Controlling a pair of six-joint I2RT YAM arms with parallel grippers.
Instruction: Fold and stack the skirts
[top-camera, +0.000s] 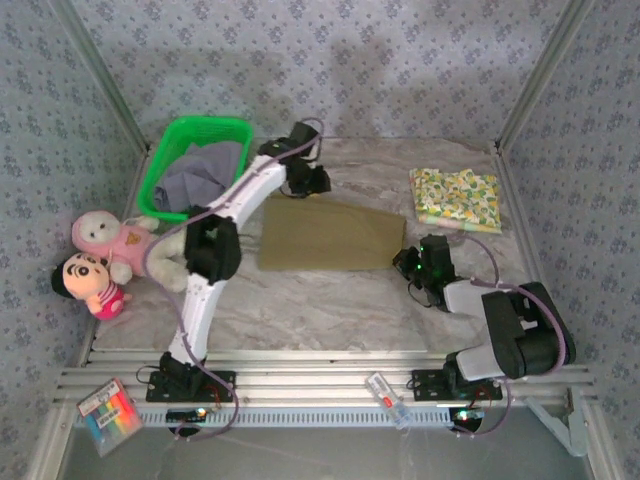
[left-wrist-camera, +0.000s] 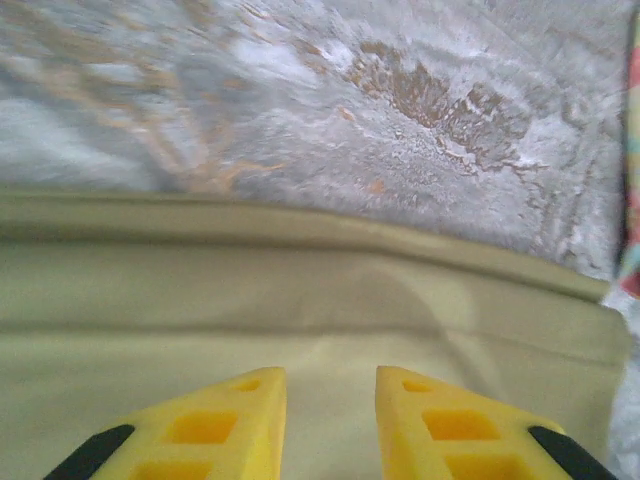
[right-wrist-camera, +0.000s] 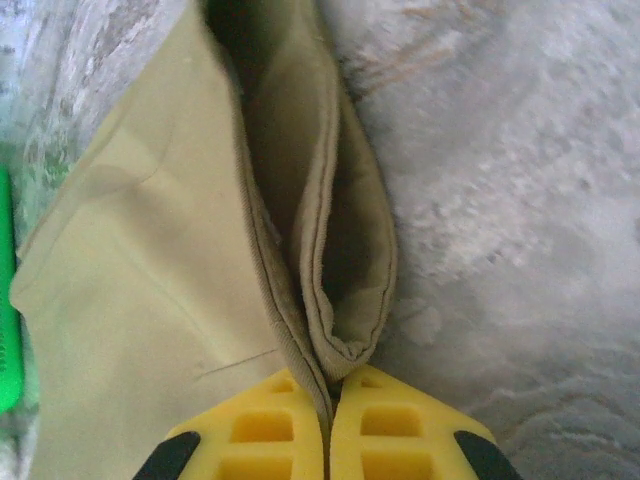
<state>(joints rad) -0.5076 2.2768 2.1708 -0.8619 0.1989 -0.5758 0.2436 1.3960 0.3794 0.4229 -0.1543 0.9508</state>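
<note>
The plain olive-khaki skirt (top-camera: 325, 235) lies flat in the middle of the table. My left gripper (top-camera: 308, 185) hovers at the skirt's far edge. In the left wrist view its yellow fingers (left-wrist-camera: 250, 400) stand apart over the olive skirt (left-wrist-camera: 300, 300), and the left gripper (left-wrist-camera: 330, 385) holds nothing. My right gripper (top-camera: 408, 262) is at the skirt's right end. There the right gripper (right-wrist-camera: 328, 385) is shut on the folded hem of the olive skirt (right-wrist-camera: 150, 280). A yellow-green floral skirt (top-camera: 455, 198) lies folded at the far right. A lavender-grey skirt (top-camera: 200, 172) sits crumpled in the basket.
The green plastic basket (top-camera: 170, 150) stands at the far left, and its rim (right-wrist-camera: 6, 330) shows at the left edge of the right wrist view. Two plush dolls (top-camera: 100, 255) lie at the left edge. A strip of printed cloth (left-wrist-camera: 630, 200) shows at the right.
</note>
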